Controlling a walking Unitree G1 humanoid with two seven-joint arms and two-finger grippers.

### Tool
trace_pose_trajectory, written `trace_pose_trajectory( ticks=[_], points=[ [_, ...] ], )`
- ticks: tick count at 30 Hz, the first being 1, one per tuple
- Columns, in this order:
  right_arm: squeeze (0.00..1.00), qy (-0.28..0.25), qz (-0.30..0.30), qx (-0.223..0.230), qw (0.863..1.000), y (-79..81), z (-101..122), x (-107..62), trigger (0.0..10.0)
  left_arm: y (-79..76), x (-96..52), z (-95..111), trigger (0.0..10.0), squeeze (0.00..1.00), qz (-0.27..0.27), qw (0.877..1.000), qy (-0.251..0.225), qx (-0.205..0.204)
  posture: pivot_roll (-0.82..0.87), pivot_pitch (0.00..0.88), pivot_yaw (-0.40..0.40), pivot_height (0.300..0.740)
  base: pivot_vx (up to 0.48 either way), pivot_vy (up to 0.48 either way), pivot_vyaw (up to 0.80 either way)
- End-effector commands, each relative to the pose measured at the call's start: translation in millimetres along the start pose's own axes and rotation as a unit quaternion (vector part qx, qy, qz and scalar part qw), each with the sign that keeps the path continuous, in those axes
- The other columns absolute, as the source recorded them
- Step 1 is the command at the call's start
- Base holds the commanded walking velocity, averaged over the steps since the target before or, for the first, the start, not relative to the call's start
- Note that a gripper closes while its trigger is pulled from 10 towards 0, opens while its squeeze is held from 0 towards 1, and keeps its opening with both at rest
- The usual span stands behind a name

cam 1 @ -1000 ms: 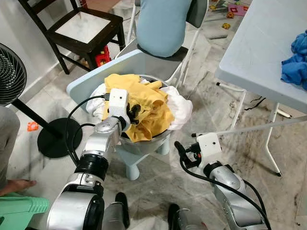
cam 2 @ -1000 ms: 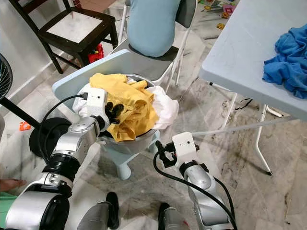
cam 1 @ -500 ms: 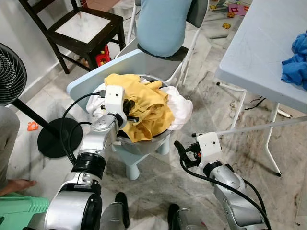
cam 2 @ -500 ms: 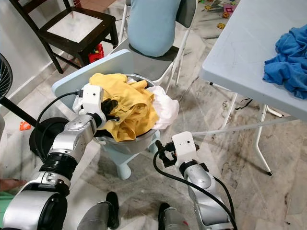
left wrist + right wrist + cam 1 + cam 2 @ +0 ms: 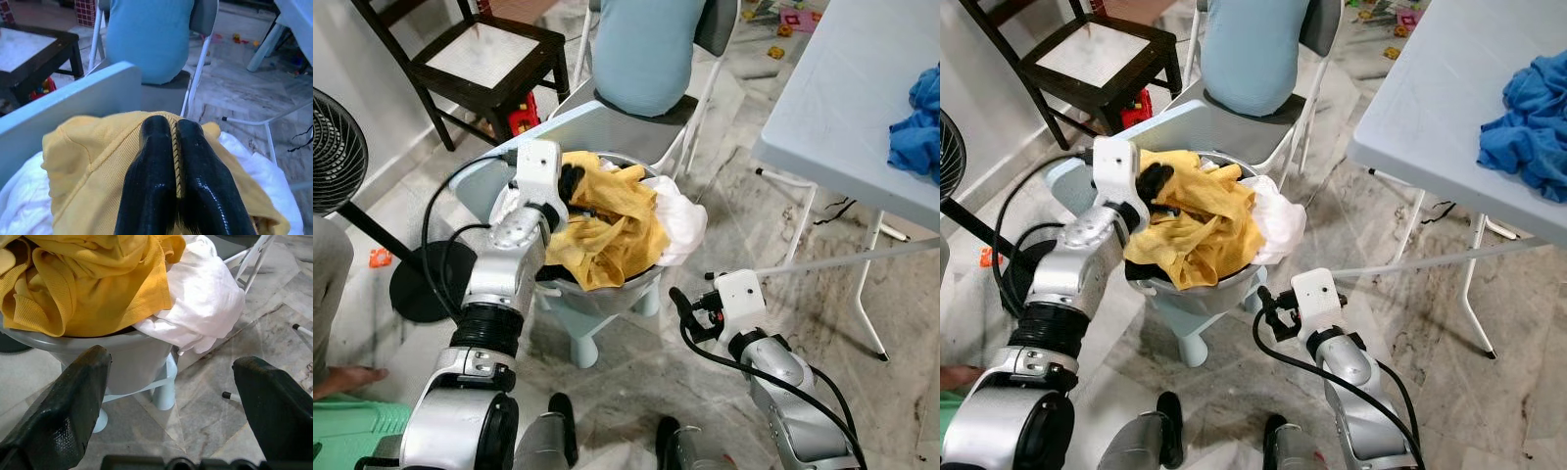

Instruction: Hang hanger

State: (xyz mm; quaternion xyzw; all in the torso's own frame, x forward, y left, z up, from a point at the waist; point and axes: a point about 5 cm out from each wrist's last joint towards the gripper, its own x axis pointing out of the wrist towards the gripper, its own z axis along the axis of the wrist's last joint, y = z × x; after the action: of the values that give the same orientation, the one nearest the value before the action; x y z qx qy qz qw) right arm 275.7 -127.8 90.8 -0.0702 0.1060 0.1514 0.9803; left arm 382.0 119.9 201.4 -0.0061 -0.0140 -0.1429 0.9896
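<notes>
Left gripper [image 5: 576,188] is what I'm working with: its two black fingers [image 5: 151,181] are pinched tight on a ribbed fold of the crumpled yellow knit shirt [image 5: 607,220], at the near-left top of the heap in the pale grey plastic laundry tub [image 5: 1197,292]. From that gripper the bulk of the shirt lies toward 4 o'clock in the head views, its bunched length running from 10 down to 4 across the tub, with one hem draped over the near rim. I see no hanger anywhere, so I judge this to be the stage of drawing a garment clear to put on one, and the relation that matters is straight up: the fold is at the top of the pile, so a vertical lift should peel it off the rumpled white cloth [image 5: 677,220] lying against it at 3 o'clock. My right gripper [image 5: 690,315] hangs low at 5 o'clock from the tub, beside its foot, with its fingers spread wide and nothing between them; the left arm is plainly the nearer one. For room, the pale blue flat panel [image 5: 83,100] stands just behind the tub at 11 o'clock, and a light blue cushion [image 5: 646,49] sits on a folding chair beyond it at 12, so I would not swing that way. The white folding table [image 5: 1449,108] carrying a blue cloth [image 5: 1528,108] closes off 2 o'clock, while the marble floor between is open.
</notes>
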Motion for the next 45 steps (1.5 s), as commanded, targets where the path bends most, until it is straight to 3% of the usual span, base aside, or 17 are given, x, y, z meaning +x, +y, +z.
trace_pose_trajectory(
  ticks=[1,6,10,16,23,28,29,30,31,32,38,45],
  points=[
    [0.0,0.008,0.0,-0.001,1.0,-0.2,-5,-0.9,10.0,-8.9,-0.2,14,0.0,0.0,-0.018,0.999,-0.026,0.012,-0.05,0.281,-0.028,0.74,0.0,0.0,0.0],
    [0.0,0.008,0.0,-0.001,1.0,-0.3,-5,0.4,10.0,-19.9,-3.2,31,0.0,0.0,-0.041,0.997,-0.055,0.021,-0.05,0.275,-0.025,0.74,0.0,0.0,0.0],
    [0.0,0.008,-0.001,-0.001,1.0,-0.3,-5,1.4,10.0,-16.8,-4.9,32,0.0,0.0,-0.04,0.997,-0.058,0.021,-0.05,0.273,-0.024,0.74,0.0,0.0,0.0],
    [0.0,0.007,0.0,-0.002,1.0,-0.3,-5,2.7,10.0,-12.1,-14.0,10,0.0,0.0,-0.031,0.999,-0.014,0.03,-0.04,0.267,-0.024,0.74,0.0,0.0,0.0],
    [0.0,0.008,0.0,-0.001,1.0,-0.5,-5,2.5,10.0,-4.8,-37.4,-35,0.0,0.0,0.039,0.997,0.052,0.042,-0.04,0.267,-0.025,0.74,0.0,0.0,0.0],
    [0.0,0.009,0.001,-0.002,1.0,-1.1,-6,2.2,10.0,-2.5,-42.6,-43,0.0,0.0,0.058,0.995,0.065,0.04,-0.04,0.268,-0.03,0.74,0.0,0.0,0.0],
    [0.0,0.01,0.002,-0.002,1.0,-1.2,-6,2.2,10.0,-1.5,-43.0,-44,3.2,0.0,0.061,0.995,0.068,0.041,-0.04,0.267,-0.033,0.74,0.0,0.0,0.0],
    [0.0,0.01,0.002,-0.002,1.0,-1.3,-6,2.3,10.0,-1.0,-42.9,-45,9.3,0.0,0.061,0.995,0.069,0.043,-0.04,0.267,-0.033,0.74,0.0,0.0,0.0],
    [0.0,0.01,0.003,-0.003,1.0,-1.4,-6,2.3,10.0,0.1,-42.1,-44,9.3,0.0,0.063,0.995,0.069,0.046,-0.04,0.267,-0.035,0.74,0.0,0.0,0.0],
    [0.0,0.01,0.003,-0.004,1.0,-1.6,-7,2.4,10.0,1.3,-41.1,-43,10.0,1.0,0.065,0.994,0.068,0.055,-0.04,0.267,-0.034,0.74,0.0,0.0,0.0],
    [0.0,0.01,0.003,-0.006,1.0,-1.8,-6,2.2,10.0,1.4,-39.6,-41,10.0,1.0,0.063,0.994,0.065,0.068,-0.04,0.268,-0.033,0.74,0.0,0.0,0.0],
    [0.0,0.01,0.001,-0.006,1.0,-2.1,-7,1.6,10.0,-8.7,-39.5,-35,10.0,1.0,0.059,0.995,0.058,0.059,-0.05,0.27,-0.032,0.74,0.0,0.0,0.0]
  ],
)
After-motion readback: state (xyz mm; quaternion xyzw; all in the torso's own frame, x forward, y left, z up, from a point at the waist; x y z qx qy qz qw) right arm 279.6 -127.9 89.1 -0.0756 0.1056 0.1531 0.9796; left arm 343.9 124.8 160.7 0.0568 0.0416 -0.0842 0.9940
